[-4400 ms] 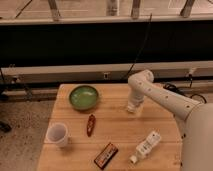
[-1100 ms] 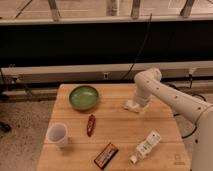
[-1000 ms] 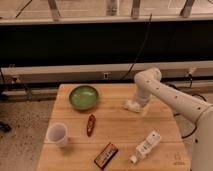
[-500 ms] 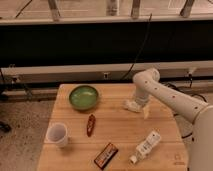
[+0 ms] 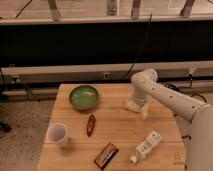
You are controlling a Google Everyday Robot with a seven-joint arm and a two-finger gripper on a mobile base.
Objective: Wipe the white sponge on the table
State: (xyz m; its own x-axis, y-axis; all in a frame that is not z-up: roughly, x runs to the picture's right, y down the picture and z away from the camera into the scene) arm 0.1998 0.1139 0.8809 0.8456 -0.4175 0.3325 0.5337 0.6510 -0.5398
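Observation:
The light-wood table (image 5: pixel 117 127) fills the lower middle of the camera view. My gripper (image 5: pixel 133 106) is down at the tabletop on its right side, right of the green bowl, with the white arm (image 5: pixel 165 97) reaching in from the right. A small off-white pad, the white sponge (image 5: pixel 145 111), lies on the wood just left of the gripper and touches or sits partly under it. I cannot tell whether it is held.
A green bowl (image 5: pixel 83 96) sits at the back left. A white cup (image 5: pixel 57 134) stands at the front left. A red-brown oblong item (image 5: pixel 90 124), a dark snack packet (image 5: pixel 105 155) and a white labelled bottle (image 5: pixel 146 146) lie toward the front.
The arm's bend has drifted slightly left over the last second. The gripper stays low at the same patch of table beside the sponge. The other objects have not moved.

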